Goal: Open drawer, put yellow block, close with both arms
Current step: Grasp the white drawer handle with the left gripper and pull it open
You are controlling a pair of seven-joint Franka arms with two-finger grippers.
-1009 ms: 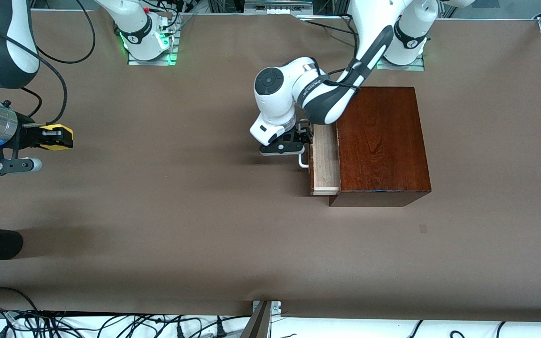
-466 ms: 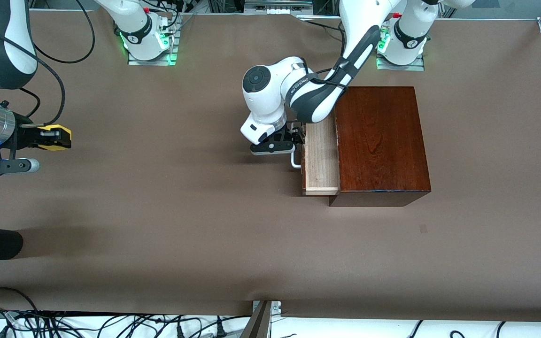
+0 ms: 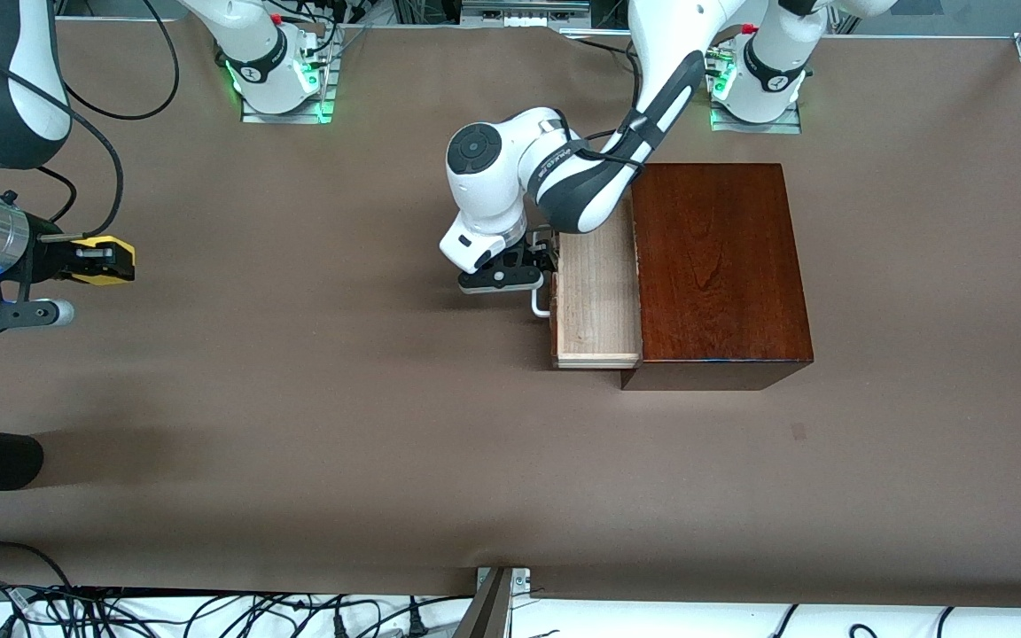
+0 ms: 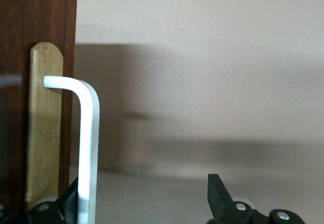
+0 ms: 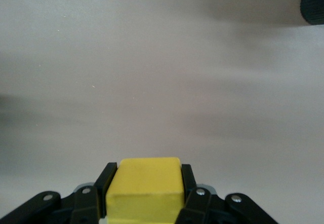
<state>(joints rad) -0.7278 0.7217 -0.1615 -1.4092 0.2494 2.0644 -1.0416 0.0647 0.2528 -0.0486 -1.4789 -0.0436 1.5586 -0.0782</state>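
The drawer (image 3: 597, 301) is seen partly pulled out of the wooden box (image 3: 719, 266), its visible tray bare. The released left claw (image 3: 539, 266) is hooked around the white handle (image 4: 88, 148). The yellow block (image 3: 103, 260) is gripped by the clenched right claw (image 3: 107, 260) over the worktop (image 3: 342, 425), at the right arm's end.

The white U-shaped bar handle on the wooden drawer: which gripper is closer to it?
Left. The left gripper is open, one finger hooked at the white bar handle; the right gripper holds the yellow block near the right arm's end.
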